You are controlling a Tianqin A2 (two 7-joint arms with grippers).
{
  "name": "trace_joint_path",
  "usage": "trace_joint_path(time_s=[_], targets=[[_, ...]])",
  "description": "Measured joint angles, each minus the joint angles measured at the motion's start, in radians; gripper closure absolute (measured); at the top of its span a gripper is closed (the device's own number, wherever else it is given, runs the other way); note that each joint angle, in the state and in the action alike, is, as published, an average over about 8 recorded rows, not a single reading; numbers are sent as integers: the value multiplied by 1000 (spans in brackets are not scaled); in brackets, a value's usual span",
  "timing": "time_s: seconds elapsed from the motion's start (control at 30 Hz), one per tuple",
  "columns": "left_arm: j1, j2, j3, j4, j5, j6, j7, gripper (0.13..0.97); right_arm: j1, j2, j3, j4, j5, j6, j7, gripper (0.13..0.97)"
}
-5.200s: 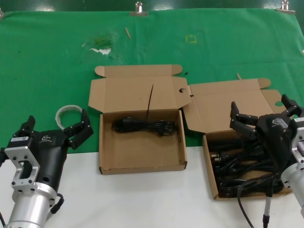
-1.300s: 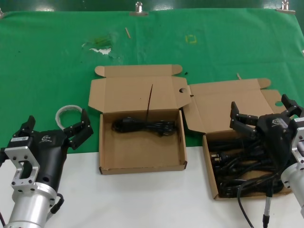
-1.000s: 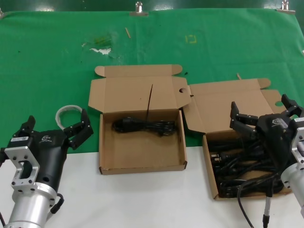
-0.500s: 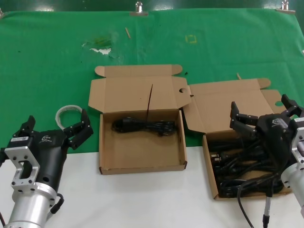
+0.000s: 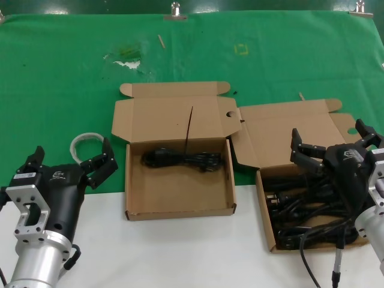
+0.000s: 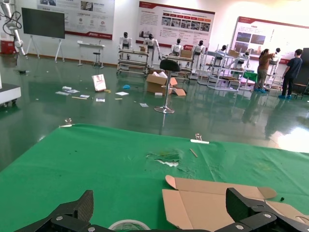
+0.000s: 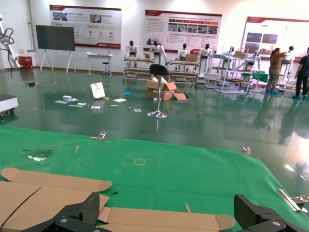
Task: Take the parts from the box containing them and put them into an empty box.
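Observation:
The box containing the parts [image 5: 267, 210] stands at the right, lid [image 5: 288, 135] laid back, filled with a tangle of black cables [image 5: 312, 207]. The other box [image 5: 180, 209] stands at the centre, lid back, with one coiled cable bundle [image 5: 183, 159] along its far wall. A lid ear with a round hole [image 5: 230, 114] lies between the two lids. My right gripper [image 5: 329, 135] is open and empty, hovering over the far part of the full box. My left gripper [image 5: 72, 153] is open and empty, left of the centre box. That box's lid shows in the left wrist view [image 6: 203, 208].
A roll of clear tape [image 5: 86, 143] lies on the green cloth [image 5: 270, 66] just beyond my left gripper, also in the left wrist view [image 6: 128, 225]. White tabletop [image 5: 180, 252] runs along the front. Small scraps lie on the cloth at the back.

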Motion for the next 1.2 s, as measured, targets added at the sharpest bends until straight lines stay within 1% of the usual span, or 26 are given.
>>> trace_joint_path(time_s=[1.2], targets=[[0, 0, 0, 0, 0, 0, 0, 132, 0, 0, 0, 0, 0, 0, 0, 129]])
